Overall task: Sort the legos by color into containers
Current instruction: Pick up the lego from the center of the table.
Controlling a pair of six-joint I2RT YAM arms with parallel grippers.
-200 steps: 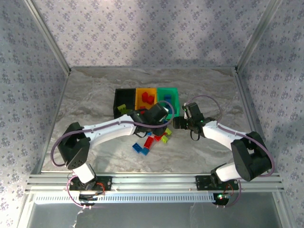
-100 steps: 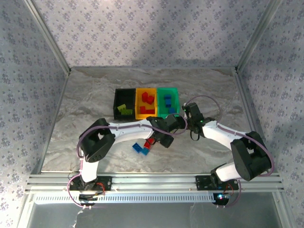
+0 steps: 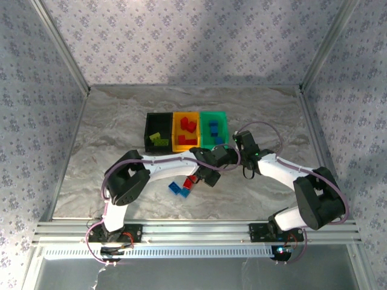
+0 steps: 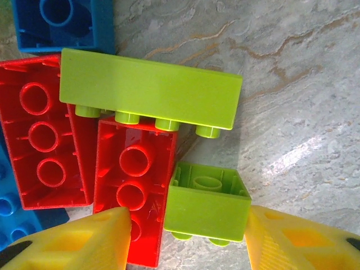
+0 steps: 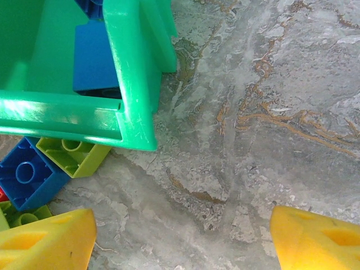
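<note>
My left gripper (image 4: 188,242) stands low over the pile of loose legos, its yellow fingers on either side of a small lime green brick (image 4: 207,205). The right finger touches that brick and the left finger (image 4: 84,242) stands a little apart from it, over a red brick (image 4: 132,180). A long lime brick (image 4: 149,90), another red one (image 4: 42,129) and a blue one (image 4: 62,22) lie just beyond. From above, the left gripper (image 3: 208,175) is in front of the black (image 3: 147,130), yellow-orange (image 3: 186,113) and green (image 3: 213,113) containers. My right gripper (image 5: 183,236) is open over bare table beside the green bin (image 5: 132,84).
Blue bricks (image 5: 93,56) lie inside the green bin; a lime brick (image 5: 73,154) and a blue one (image 5: 25,174) lie against its outer wall. More blue (image 3: 177,188) and red (image 3: 190,181) bricks lie toward the near edge. Metal frame rails bound the table.
My left arm has swung back from the bins and come down onto the pile, its fingers now around the small lime brick. The right arm has not moved.
</note>
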